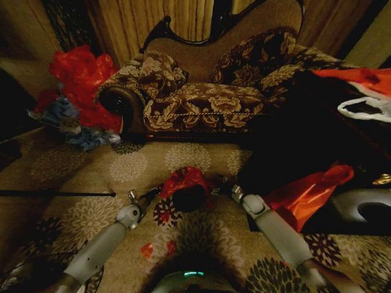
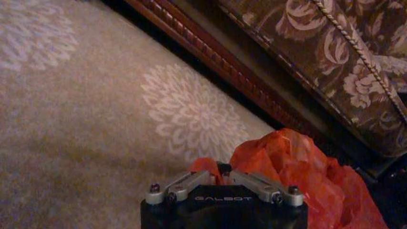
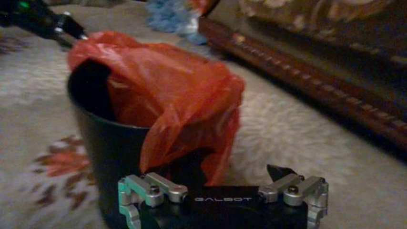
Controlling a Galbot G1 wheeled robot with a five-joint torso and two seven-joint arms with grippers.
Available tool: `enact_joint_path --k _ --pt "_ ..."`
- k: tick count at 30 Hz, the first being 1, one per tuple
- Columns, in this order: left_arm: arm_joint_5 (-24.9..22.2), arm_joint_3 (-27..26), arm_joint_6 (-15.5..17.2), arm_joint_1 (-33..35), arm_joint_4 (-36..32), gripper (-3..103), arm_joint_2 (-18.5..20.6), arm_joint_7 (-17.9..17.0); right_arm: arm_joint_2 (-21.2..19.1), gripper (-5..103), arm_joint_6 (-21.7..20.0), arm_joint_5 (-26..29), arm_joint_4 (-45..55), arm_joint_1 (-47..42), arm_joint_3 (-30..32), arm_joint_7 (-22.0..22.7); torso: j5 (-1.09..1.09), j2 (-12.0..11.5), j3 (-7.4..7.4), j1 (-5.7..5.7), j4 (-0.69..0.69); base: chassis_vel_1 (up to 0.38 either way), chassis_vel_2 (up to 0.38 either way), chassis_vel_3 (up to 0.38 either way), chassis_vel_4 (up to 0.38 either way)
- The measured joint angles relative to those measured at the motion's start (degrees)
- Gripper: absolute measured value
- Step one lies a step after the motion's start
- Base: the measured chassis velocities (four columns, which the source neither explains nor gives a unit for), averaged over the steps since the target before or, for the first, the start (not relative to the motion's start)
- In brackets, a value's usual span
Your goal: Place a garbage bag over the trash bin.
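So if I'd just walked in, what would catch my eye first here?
Probably the bright red garbage bag bunched over the small black trash bin on the carpet, with the left gripper pinching its edge and the right gripper open beside the bin. Behind them stands a big floral sofa.

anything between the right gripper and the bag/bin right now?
Nothing visible. The right gripper sits right at the trash bin, fingers spread, with the garbage bag draped over the rim directly ahead. The left gripper is shut on the bag's far edge, clear of that path.
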Motion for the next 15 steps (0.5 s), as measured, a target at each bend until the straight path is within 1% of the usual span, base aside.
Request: enact_joint_path --k 1,3,9,12,13,15 --pt "0.00 0.00 0.00 0.00 0.00 0 0.00 0.00 0.00 100 0.00 0.00 0.00 0.00 0.00 0.00 0.00 0.00 0.00 0.00 0.00 0.000 0.000 0.000 0.000" --pt "0.00 0.01 -0.02 -0.01 0.01 0 -0.07 0.05 0.09 100 -1.01 0.75 -1.28 1.39 -0.92 -3.05 0.00 0.00 0.00 0.00 0.01 0.000 0.000 0.000 0.000" --pt "0.05 0.02 -0.07 0.06 0.09 0 -0.15 0.15 1.42 100 -1.31 2.30 -5.07 3.74 -2.25 -5.34 0.01 0.00 0.00 0.00 0.00 0.000 0.000 0.000 0.000" --pt "0.11 0.01 -0.14 0.25 0.01 0 -0.03 0.21 2.80 100 0.85 2.20 -10.85 6.64 -2.89 -9.97 0.01 0.00 0.00 0.00 0.01 0.000 0.000 0.000 0.000" --pt "0.11 0.01 -0.14 0.25 0.01 0 -0.03 0.21 2.80 100 0.85 2.20 -10.85 6.64 -2.89 -9.97 0.01 0.00 0.00 0.00 0.01 0.000 0.000 0.000 0.000" --pt "0.18 0.05 -0.16 0.29 -0.09 0 0.01 0.27 3.23 100 2.42 1.78 -13.37 8.08 -2.92 -13.35 0.00 0.00 0.00 0.00 0.01 0.000 0.000 0.000 0.000"
